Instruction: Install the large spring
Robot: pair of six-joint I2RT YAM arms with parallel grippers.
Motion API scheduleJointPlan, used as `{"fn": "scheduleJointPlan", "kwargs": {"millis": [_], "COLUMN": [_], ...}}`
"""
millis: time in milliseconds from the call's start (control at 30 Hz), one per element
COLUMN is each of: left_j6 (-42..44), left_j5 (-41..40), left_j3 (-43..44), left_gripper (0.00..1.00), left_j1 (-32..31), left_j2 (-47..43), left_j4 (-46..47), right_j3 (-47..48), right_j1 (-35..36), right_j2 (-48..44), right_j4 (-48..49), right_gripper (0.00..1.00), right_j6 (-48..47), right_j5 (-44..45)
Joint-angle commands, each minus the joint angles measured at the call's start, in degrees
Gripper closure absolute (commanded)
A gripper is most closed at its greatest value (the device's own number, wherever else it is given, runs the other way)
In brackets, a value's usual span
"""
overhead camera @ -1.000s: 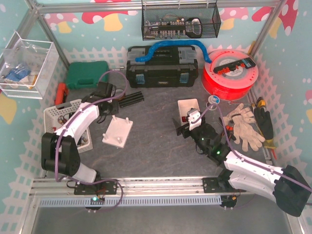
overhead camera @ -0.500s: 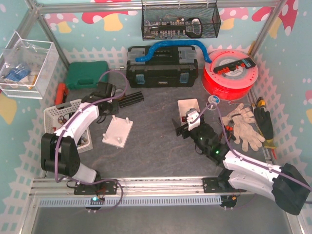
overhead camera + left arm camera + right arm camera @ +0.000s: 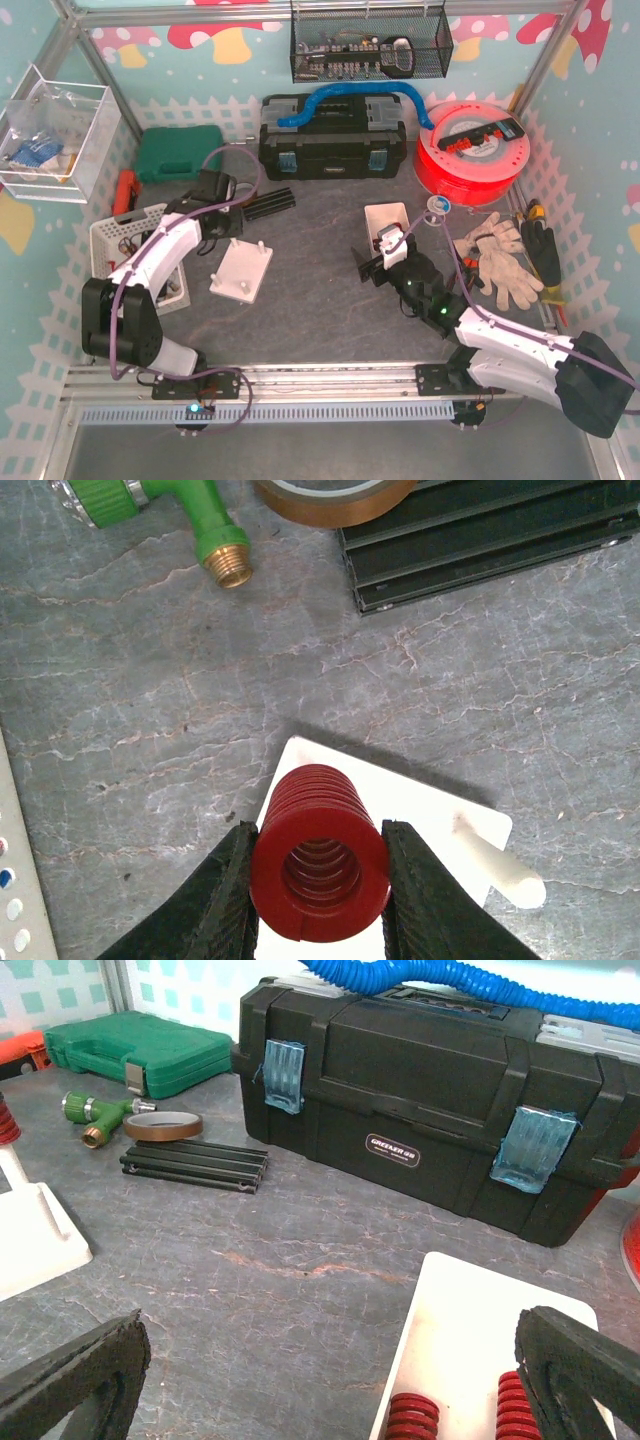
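Large spring (image 3: 318,865) sits clamped in left gripper (image 3: 320,892), seemingly over plate (image 3: 425,805); right gripper (image 3: 325,1380) gapes.

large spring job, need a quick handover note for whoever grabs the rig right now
Left gripper: shut on the large red spring, held over the white peg plate.
Right gripper: open, empty, at the white tray holding spare red springs.
Done: spring picked up.
To do: seat it on a peg; it is on none yet.
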Motion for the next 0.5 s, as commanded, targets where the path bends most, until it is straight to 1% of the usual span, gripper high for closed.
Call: {"fn": "scheduleJointPlan", "kwargs": {"millis": [0,300,467], "left_j6": [1.1,1.0,0.8], "left_j5": [-0.7,-0.1,0.8], "left_j3": [-0.9,-1.2,-1.0], "left_gripper": [1.00,1.00,0.97], "left_j1": [0.6,0.7,0.7], "left_j2": [-0.7,1.6,2.8], "left_j4": [-0.1,0.8,1.7], "right_j3": [1.6,1.5,1.5], "right_j1": [0.0,0.1,0.1], "right_j2": [0.1,-0.3,-0.4], "right_j4": [-0.3,-0.5,-0.4], "right_gripper": [0.01,0.01,0.01], "right_j6": [0.2,0.1,0.2], "right_j5": [-0.4,-0.3,-0.5]}}
